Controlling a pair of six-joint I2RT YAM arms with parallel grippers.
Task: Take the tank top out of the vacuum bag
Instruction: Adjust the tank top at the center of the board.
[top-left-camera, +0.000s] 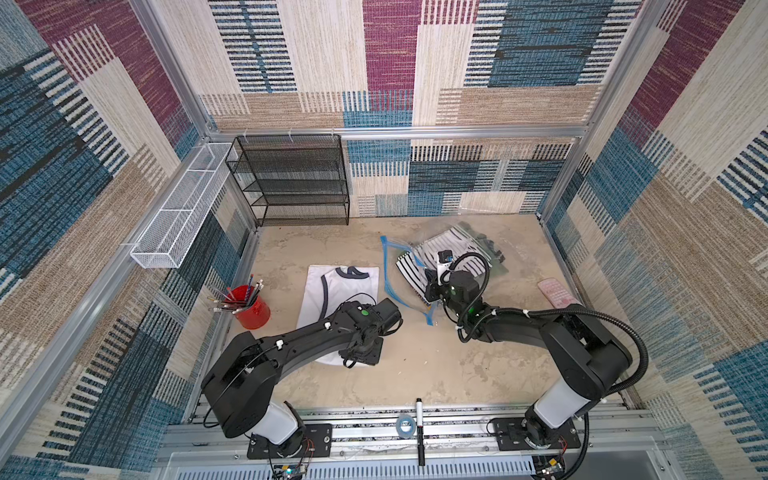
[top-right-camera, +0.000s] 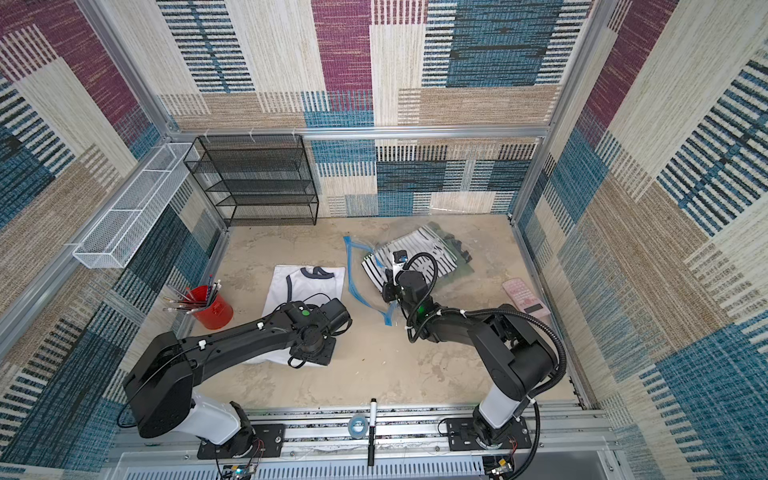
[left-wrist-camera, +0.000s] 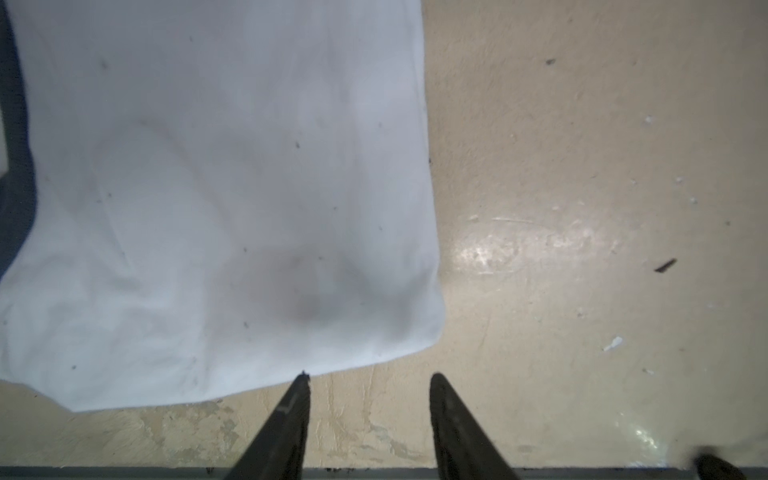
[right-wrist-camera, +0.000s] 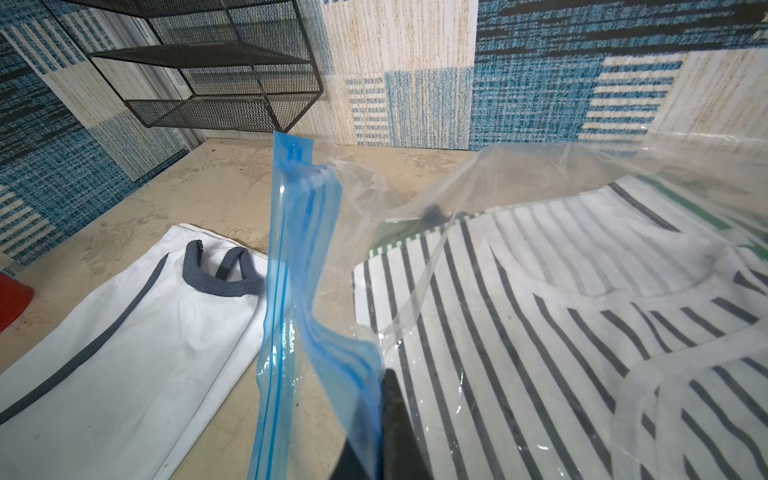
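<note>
1. My left gripper hung half open and empty over the near hem of the white tank top.
2. My right gripper pinched shut on the blue zip strip of the vacuum bag.
3. The bag lay right of centre, with the top flat just left of it.

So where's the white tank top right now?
In both top views the tank top lies flat on the table, outside the vacuum bag, between its blue seal and the red pencil cup; the left gripper is open at its near hem.
</note>
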